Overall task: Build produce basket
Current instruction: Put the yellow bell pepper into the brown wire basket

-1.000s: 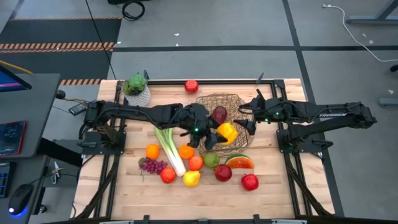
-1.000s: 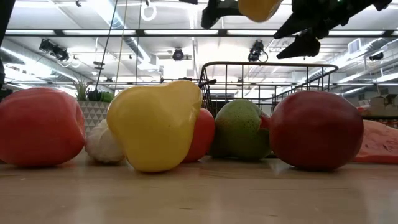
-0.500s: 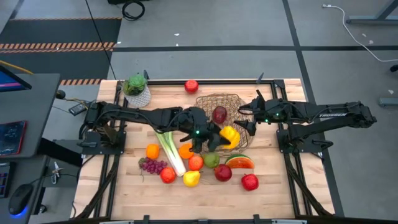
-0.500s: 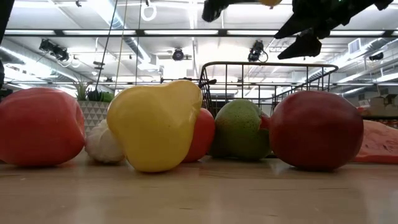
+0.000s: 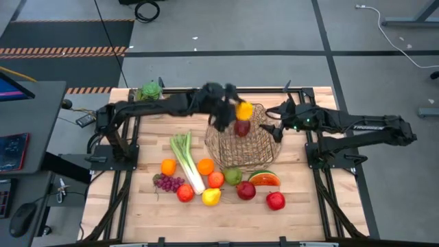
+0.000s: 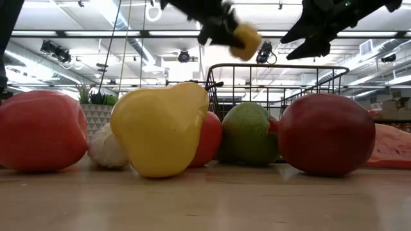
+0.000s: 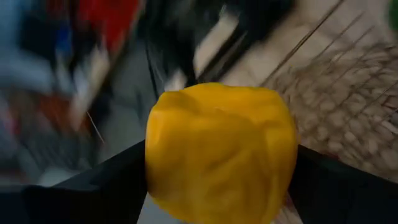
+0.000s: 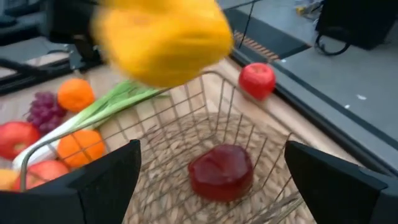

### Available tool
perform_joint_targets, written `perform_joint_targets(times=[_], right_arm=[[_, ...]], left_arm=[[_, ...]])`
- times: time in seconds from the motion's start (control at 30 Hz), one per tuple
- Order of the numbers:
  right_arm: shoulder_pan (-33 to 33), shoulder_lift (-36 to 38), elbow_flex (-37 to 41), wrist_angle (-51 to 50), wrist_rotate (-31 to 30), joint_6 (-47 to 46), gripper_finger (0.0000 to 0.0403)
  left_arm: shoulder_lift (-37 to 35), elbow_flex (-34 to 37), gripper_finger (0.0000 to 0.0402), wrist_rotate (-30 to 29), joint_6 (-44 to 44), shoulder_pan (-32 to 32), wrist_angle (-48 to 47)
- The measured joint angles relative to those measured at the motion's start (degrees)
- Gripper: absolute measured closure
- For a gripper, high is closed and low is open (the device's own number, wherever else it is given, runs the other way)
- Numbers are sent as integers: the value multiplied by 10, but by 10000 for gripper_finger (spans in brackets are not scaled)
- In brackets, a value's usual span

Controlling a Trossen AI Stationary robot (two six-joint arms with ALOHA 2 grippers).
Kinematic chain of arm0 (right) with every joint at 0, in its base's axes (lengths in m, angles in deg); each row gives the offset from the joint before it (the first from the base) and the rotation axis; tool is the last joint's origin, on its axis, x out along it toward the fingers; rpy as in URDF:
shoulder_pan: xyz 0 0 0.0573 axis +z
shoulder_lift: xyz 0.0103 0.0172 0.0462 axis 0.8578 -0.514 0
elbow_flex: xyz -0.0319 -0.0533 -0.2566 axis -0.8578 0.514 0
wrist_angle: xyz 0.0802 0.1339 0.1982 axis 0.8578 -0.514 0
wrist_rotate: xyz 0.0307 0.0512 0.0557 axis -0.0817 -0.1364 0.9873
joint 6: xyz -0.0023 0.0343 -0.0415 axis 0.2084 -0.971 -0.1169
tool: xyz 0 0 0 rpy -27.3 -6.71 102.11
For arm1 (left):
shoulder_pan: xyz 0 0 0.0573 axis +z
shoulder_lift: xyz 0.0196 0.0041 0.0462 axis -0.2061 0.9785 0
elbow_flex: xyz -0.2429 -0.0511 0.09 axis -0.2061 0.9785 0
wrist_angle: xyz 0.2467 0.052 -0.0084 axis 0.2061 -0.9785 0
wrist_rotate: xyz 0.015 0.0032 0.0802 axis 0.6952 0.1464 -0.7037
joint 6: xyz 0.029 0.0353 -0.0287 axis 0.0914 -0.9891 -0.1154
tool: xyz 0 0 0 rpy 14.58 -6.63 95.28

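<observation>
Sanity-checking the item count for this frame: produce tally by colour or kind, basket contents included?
Red fruit: 6
Oranges: 2
Yellow pepper: 1
Yellow fruit: 1
Green fruit: 1
Leek: 1
Grapes: 1
Watermelon slice: 1
Total: 14

- Your high view looks straight down on the whole bench [image 5: 137, 206] and both arms.
- Your low view sits at bench height, very near the front fruit, facing level into the room.
- Your left wrist view is pressed close to the yellow pepper [image 7: 221, 152].
- Your right wrist view looks down into the basket [image 8: 186, 162]; all four share it or the pepper.
</observation>
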Motion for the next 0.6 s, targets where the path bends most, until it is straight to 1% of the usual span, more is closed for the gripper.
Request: perform_joint_targets(times=[0.1,0.2,0.33,0.4,0.5,0.6], right_arm=[[-14,3,0,9,0,5,3],[-25,3,0,16,2,17,3],[-41,3,0,33,14,32,3],[-49,3,0,47,25,40,3],[-58,3,0,59,46,47,3],[-67,3,0,62,55,48,3]], left_arm=[[0,0,72,1,171,44,-47],[0,0,72,2,390,73,-80],[0,0,72,3,683,90,-92],[0,0,72,3,811,90,-94],[0,0,72,4,956,86,-92],[0,0,72,5,1061,78,-92]])
